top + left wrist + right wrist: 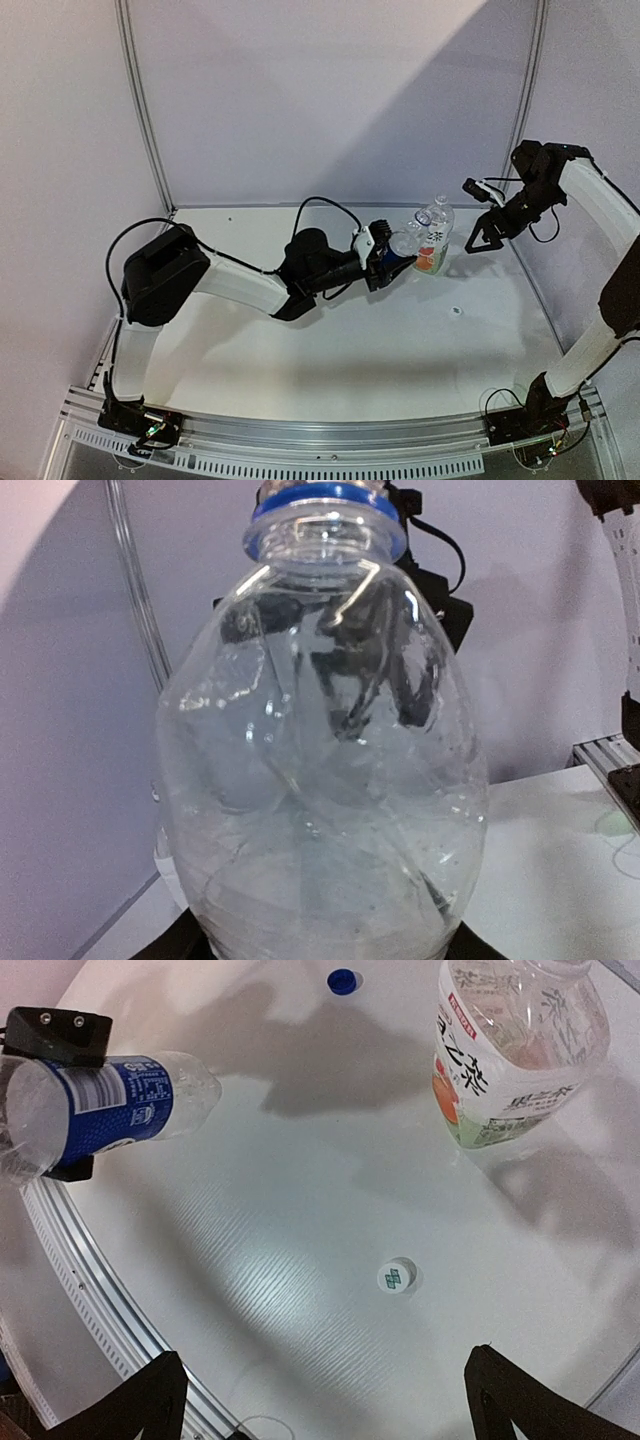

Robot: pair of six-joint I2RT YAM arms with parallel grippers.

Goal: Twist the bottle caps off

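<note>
The left gripper (388, 262) clenches the slim clear plastic bottle with the blue label (406, 240) at mid-frame, beside the standing wider clear bottle with the green-white-orange label (434, 236). Only the right wrist view shows the small round blue cap (342, 980), at top centre on the white table (300, 1190). The white cap (396, 1277) lies lower down. The right gripper (330, 1415) is spread and empty.

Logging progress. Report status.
Left tool shut on Pepsi bottle, held sideways. Right tool open, empty. Blue cap, white cap loose on table. Wide bottle upright nearby.
</note>
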